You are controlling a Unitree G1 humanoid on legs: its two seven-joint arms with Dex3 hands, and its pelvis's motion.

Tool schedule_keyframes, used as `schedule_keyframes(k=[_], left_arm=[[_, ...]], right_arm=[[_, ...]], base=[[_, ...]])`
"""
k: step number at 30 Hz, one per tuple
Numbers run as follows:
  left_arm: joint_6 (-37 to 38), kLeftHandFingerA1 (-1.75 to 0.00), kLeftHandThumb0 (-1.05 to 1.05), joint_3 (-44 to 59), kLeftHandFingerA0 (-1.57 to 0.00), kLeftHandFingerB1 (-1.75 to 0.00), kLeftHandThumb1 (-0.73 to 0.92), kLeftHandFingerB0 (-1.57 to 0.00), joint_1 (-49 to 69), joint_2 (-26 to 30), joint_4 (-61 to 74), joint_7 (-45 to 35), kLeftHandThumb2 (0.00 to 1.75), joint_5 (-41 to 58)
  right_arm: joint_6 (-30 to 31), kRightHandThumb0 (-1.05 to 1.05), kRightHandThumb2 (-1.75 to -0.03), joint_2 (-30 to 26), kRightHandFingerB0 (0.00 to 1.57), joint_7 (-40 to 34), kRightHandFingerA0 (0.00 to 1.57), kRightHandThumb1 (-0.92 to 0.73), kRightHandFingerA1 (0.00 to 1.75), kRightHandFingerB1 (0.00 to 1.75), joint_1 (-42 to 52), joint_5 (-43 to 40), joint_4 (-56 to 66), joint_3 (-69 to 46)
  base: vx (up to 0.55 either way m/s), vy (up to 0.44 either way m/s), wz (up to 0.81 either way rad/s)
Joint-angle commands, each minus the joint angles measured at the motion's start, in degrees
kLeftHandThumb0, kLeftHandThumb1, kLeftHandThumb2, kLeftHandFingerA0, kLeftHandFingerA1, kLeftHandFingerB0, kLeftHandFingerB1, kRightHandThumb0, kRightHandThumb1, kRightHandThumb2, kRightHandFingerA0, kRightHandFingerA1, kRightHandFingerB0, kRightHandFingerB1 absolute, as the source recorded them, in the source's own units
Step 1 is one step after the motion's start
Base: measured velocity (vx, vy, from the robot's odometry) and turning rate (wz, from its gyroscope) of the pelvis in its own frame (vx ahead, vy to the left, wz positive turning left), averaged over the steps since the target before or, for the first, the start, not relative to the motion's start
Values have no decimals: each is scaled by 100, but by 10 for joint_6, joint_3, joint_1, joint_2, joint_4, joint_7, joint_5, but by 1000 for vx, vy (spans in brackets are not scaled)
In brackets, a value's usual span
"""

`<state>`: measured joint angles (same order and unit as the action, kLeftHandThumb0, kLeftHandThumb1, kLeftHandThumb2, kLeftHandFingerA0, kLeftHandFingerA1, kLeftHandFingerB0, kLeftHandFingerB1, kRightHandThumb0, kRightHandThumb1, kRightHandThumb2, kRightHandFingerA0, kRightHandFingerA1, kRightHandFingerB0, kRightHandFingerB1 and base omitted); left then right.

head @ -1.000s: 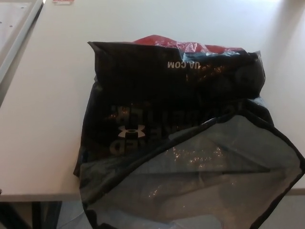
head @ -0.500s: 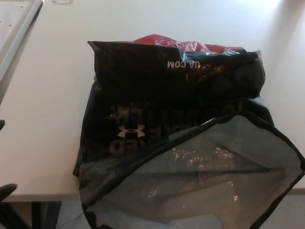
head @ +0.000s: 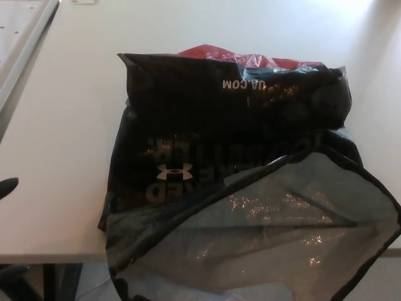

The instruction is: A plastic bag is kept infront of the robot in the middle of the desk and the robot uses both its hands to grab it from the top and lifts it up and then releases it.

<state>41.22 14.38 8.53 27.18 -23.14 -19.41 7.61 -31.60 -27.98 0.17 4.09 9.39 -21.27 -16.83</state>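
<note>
Head view showed the bag, dark plastic with white lettering, lying flat mid-desk, its translucent near end drooping over the near edge of the desk. Something red poked out at the far end. It lay centred, probably so both hands could reach its top evenly. A dark fingertip of the left hand showed at the left edge, well apart from the bag; whether it was spread or pressed together could not be told. The right hand was out of view. Nothing gripped the bag yet
</note>
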Motion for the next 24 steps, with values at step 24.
schedule_keyframes(k=[24], left_arm=[[-43,-175,-44,-35,-72,-28,50,-20,-86,-2,-38,13,56,-51]], right_arm=[[65,-59,-73,13,0,56,121,-36,149,11,-60,-25,-27,92]], base=[[0,0,0]])
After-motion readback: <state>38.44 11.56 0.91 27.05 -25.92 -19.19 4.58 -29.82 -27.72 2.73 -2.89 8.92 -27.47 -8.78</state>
